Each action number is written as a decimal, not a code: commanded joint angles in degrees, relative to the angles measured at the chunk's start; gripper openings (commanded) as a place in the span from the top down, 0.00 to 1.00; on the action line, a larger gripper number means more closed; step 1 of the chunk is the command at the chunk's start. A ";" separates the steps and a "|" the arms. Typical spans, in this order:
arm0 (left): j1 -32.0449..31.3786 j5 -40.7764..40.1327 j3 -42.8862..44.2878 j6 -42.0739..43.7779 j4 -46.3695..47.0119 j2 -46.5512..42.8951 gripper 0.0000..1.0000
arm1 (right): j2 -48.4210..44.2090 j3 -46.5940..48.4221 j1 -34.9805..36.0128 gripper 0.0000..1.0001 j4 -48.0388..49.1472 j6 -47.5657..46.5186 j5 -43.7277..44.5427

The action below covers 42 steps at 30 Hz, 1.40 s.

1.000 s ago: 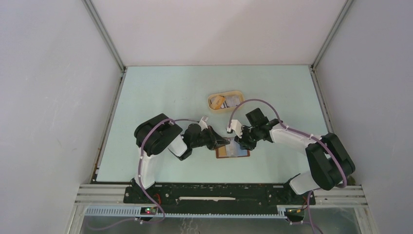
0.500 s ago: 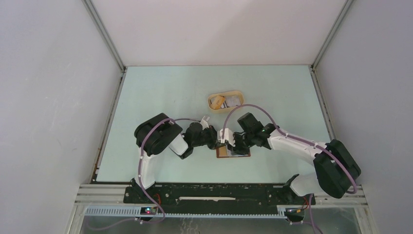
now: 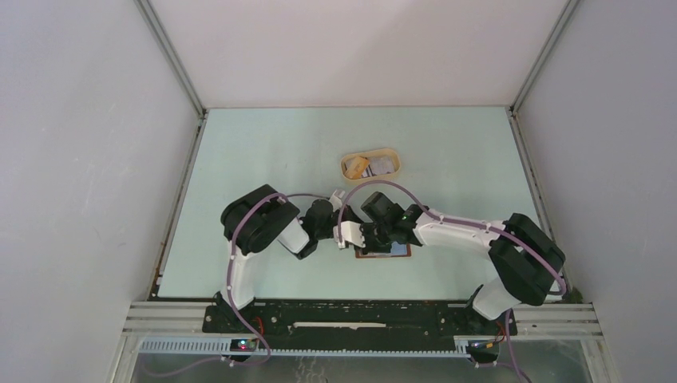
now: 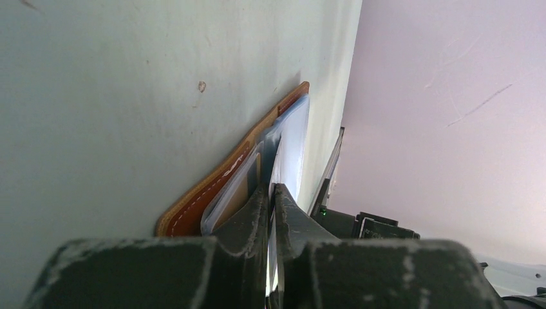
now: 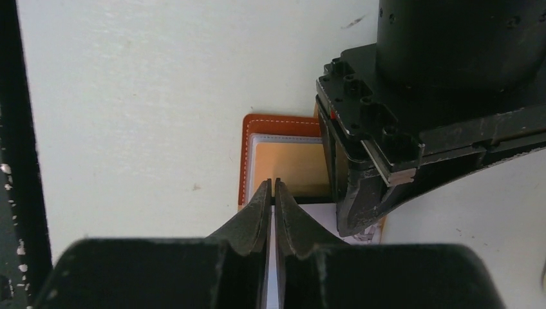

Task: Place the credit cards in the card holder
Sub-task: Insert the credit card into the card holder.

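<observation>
The holder is lying open on the tabletop, toward the near side between the two arms, with its tan inner pocket facing up. The left end effector is sitting low beside the holder. Its fingers are clenching the edge of a clear plastic sleeve, which is angling up off the holder's inner face. The right end effector is hovering right over the pocket's edge, just beside the left one. Its fingers are drawn almost together, showing only a slit, and I cannot tell whether they are pinching anything. Farther back, well apart, cards are lying in a tan tray.
</observation>
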 commanded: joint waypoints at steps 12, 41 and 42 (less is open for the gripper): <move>0.28 1.17 1.85 0.65 -2.15 1.64 0.85 | 2.73 2.13 0.96 0.92 2.01 -0.11 8.19; 0.12 2.08 2.98 0.56 -3.77 2.51 0.75 | -3.35 -2.43 -4.71 0.92 2.07 3.91 5.24; 0.04 2.19 3.08 0.56 -3.82 2.54 0.75 | -3.47 -2.43 -5.01 0.92 2.19 4.17 4.48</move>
